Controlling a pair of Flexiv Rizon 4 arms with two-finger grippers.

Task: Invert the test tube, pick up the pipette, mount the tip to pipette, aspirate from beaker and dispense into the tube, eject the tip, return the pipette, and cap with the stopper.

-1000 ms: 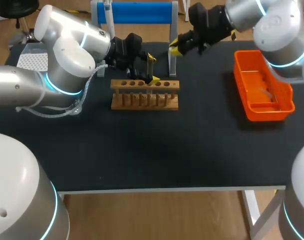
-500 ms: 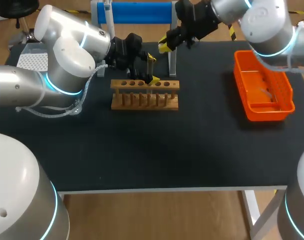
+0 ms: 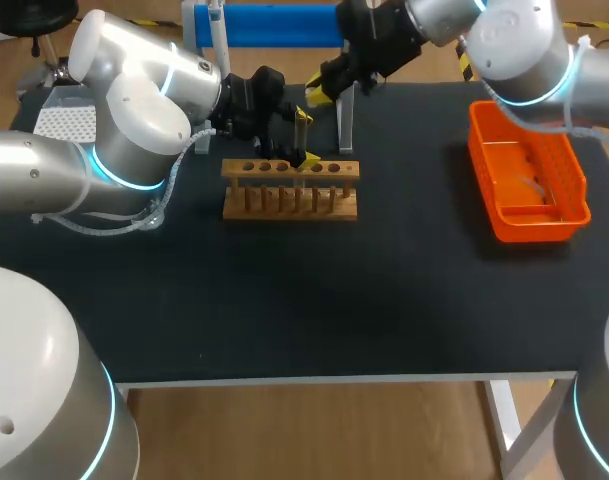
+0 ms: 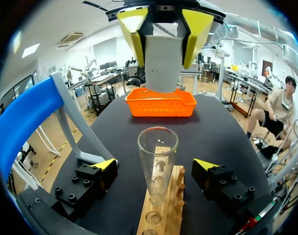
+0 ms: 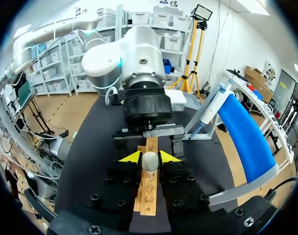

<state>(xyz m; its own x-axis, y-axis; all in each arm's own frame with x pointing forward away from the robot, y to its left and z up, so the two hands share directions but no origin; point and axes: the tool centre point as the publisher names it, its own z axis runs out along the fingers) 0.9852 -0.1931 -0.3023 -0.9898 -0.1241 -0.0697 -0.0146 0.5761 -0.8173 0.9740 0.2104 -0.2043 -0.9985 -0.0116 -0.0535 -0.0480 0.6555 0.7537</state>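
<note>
- Right gripper (image 3: 319,92): fingers nearly closed, holding a white object; white near-upright pipette (image 3: 216,32) hangs further left on far blue stand (image 3: 274,25).
- Left gripper (image 3: 304,138): open astride clear glass tube (image 4: 157,161).

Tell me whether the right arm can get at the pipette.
Probably yes. The right gripper hangs by the stand, and the pipette hangs free at its far end; the left arm close by may crowd it.
</note>
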